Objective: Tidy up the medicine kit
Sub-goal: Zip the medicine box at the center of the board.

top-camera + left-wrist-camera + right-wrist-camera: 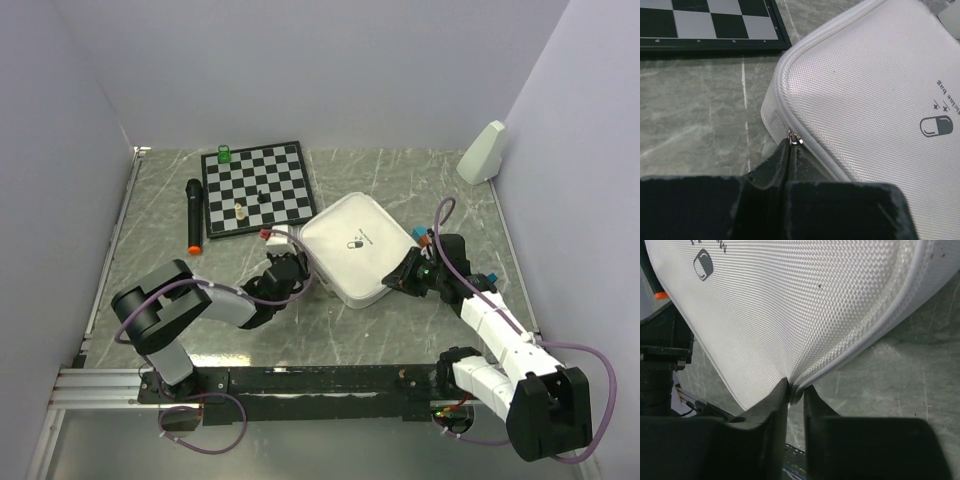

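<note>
Medicine kit lid down; L jaws clamp zip pull, R jaws pinch its rim.

Left wrist view: the medicine kit is cropped by the right and lower edges, and its lettering is cut short beside the logo. Only a metal glint of the zip pull is seen, the rest being buried between the closed fingers of the left gripper. From above, the pieces on the chessboard are too small to be identified.
</note>
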`<state>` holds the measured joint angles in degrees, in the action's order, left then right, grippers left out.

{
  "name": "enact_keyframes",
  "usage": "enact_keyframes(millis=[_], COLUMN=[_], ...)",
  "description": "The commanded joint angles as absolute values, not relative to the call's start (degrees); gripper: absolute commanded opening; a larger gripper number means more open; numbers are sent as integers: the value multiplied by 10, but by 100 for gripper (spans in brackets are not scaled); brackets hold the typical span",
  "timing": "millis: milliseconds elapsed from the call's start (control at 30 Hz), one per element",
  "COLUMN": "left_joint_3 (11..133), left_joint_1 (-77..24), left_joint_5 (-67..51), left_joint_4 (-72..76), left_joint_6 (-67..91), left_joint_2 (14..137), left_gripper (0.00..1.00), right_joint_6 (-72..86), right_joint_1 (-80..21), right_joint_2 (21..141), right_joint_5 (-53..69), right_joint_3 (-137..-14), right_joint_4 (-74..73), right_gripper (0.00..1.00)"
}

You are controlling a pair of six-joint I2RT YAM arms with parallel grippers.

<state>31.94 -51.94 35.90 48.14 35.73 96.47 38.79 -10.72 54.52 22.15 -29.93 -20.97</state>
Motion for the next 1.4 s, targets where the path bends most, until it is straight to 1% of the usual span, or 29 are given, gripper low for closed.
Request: enact_keyframes(millis=[0, 67, 100, 233, 433, 633, 800, 967, 1067, 1100, 1167, 1200, 1267, 1333, 1367], left_joint_3=[277, 264, 259, 255, 269, 323, 373, 398, 405, 405, 405, 403, 396, 389, 386], left_joint_1=[-498, -512, -525, -579, -664, -728, -749, -761, -764, -766, -766, -766, -766, -766, -764], left_joint_5=[444, 446, 452, 477, 490, 476, 446, 425, 417, 417, 417, 419, 423, 431, 435], left_joint_4=[454, 454, 452, 439, 413, 425, 437, 446, 449, 449, 450, 451, 453, 453, 452], left_joint_6=[344, 349, 351, 355, 388, 374, 349, 330, 323, 319, 318, 317, 318, 319, 323], left_joint_2=[924, 913, 910, 901, 905, 973, 1019, 1046, 1055, 1057, 1057, 1056, 1053, 1049, 1046], left_gripper=[1, 1, 1, 1, 1, 1, 1, 1, 1, 1, 1, 1, 1, 1, 1], right_joint_6=[315, 327, 332, 345, 345, 359, 371, 395, 418, 427, 437, 437, 430, 423, 418], right_joint_1=[-102, -102, -102, -102, -101, -102, -103, -102, -102, -102, -103, -101, -102, -101, -101], right_joint_2=[533, 540, 547, 562, 538, 492, 464, 475, 487, 489, 489, 491, 500, 511, 516], right_joint_5=[178, 182, 184, 181, 175, 166, 163, 170, 179, 179, 173, 166, 159, 156, 154], right_joint_3=[-295, -297, -299, -316, -353, -348, -333, -317, -302, -298, -293, -294, -301, -305, -305], right_joint_4=[-272, -264, -261, -258, -290, -329, -349, -341, -318, -313, -300, -298, -301, -303, -303], right_gripper=[39, 51, 55, 62, 72, 75, 75, 75, 73, 70, 60, 51, 30, 12, 2])
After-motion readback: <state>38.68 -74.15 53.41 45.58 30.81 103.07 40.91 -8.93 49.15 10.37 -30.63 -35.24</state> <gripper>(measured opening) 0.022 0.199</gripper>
